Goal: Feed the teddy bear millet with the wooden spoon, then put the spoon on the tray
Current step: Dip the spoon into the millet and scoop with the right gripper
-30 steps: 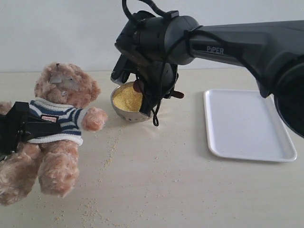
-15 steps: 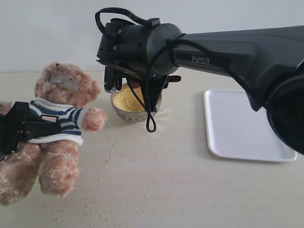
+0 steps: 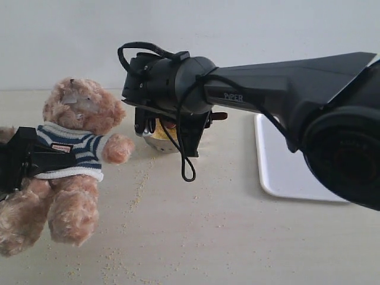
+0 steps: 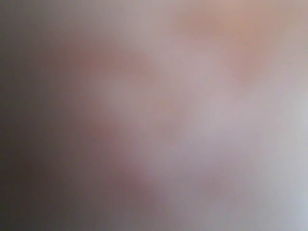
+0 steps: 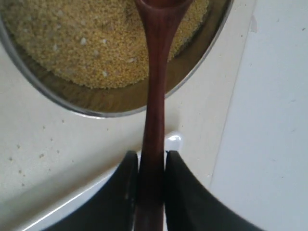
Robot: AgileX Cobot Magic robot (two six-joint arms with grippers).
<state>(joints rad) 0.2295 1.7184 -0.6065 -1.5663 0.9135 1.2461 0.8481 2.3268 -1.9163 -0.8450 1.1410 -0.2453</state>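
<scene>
The teddy bear (image 3: pixel 77 157) sits at the left in its striped shirt. My left gripper (image 3: pixel 24 159) is clamped on the bear's torso from the left. The left wrist view is a blur of fur. My right gripper (image 5: pixel 151 161) is shut on the handle of the wooden spoon (image 5: pixel 155 86). Its oval end hangs over the millet (image 5: pixel 91 43) in the steel bowl (image 5: pixel 86 108). In the exterior view the right gripper (image 3: pixel 178 126) and wrist hide most of the bowl (image 3: pixel 159 141). The spoon's handle end (image 3: pixel 220 116) pokes out to the right. The white tray (image 3: pixel 278 166) lies right of the bowl.
Stray millet grains (image 3: pixel 139 184) lie scattered on the beige table between the bear and the bowl and along the front. A loose black cable loop (image 3: pixel 187 169) hangs from the right wrist down to just above the table. A pale wall stands behind.
The right arm has swung left and turned over the bowl with the spoon, hiding more of the bowl and tray. The bear and left gripper have not moved.
</scene>
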